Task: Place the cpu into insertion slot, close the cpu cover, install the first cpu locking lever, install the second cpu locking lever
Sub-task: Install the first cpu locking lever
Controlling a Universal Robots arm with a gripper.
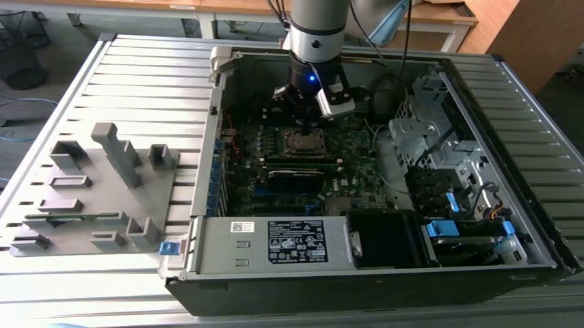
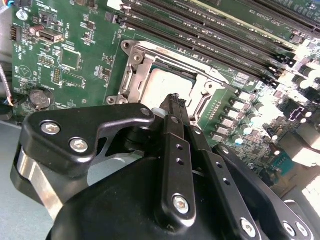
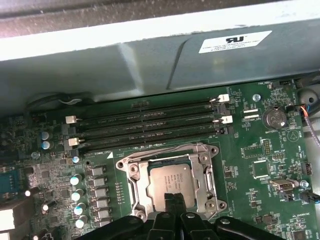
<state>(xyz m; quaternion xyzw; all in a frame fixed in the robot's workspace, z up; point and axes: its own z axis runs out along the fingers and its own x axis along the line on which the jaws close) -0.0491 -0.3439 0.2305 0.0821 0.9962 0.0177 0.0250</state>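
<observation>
Motherboard [image 1: 301, 160] lies flat inside the open computer case [image 1: 474, 109], and the arm's pincer [image 1: 306, 123] hangs straight above its socket area in the exterior view. In both wrist views the two black fingers [image 3: 172, 205] stand pressed together with no gap and nothing between them, so the pincer [image 3: 173, 200] is clenched and carries nothing.

Directly beneath the fingertips sits the cpu [image 3: 167, 180], a dull silver-grey square already lying in the insertion slot [image 3: 131, 172]. The cpu cover [image 3: 202, 175], a thin silver frame with a square window, lies down flat around the chip, its metal border showing on all sides of the grey top. In the second wrist view the pincer [image 2: 175, 102] reaches to the near edge of the cpu [image 2: 167, 85], with the cover's frame [image 2: 135, 67] just beyond and to the side of the fingertips; whether the tips touch the metal I cannot tell.

Beyond the socket from the pincer run the long black memory slots [image 3: 145, 125], several in parallel. A round coin battery [image 3: 274, 118] sits on the green board to one side, well apart from the fingers. Nearer the exterior camera than the pincer, the labelled power supply box [image 1: 273, 242] fills the case's front corner, and a grey parts fixture [image 1: 91, 191] rests on the slatted table [image 1: 146, 75], far off toward the exterior view's left.
</observation>
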